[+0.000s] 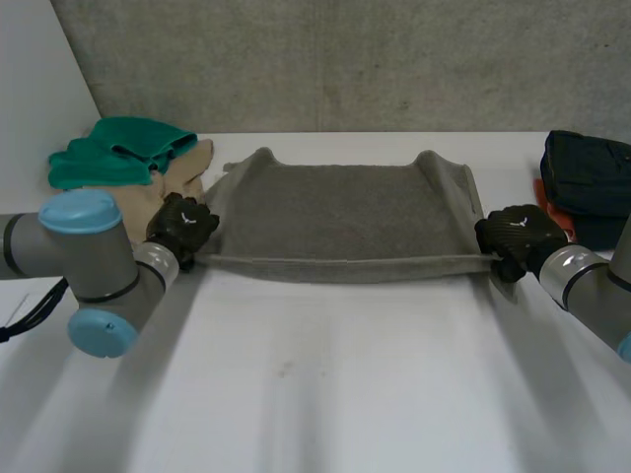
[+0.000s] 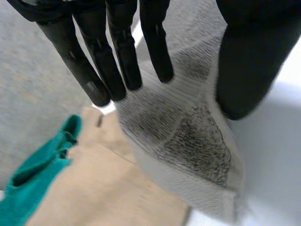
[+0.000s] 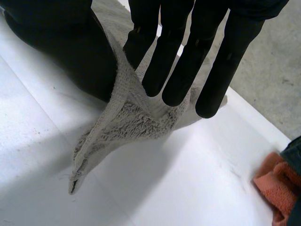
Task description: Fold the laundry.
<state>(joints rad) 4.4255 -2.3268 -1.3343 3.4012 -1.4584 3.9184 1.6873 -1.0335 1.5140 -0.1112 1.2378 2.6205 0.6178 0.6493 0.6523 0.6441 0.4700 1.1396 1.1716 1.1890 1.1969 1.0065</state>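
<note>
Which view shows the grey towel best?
Head view: the whole grey towel shows, stretched between the left hand and right hand. Each wrist view gives the corner its own hand pinches.

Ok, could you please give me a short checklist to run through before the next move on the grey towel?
1. Left hand has its fingers pinching the grey towel at its near left corner: ok.
2. Right hand is pinching the near right corner: ok.
3. Near edge is pulled straight between the hands: ok.
4. Far corners are lying flat: not ok, both hump up.
5. Beige cloth is clear of the towel's left edge: cannot tell, it lies right against it.
</note>
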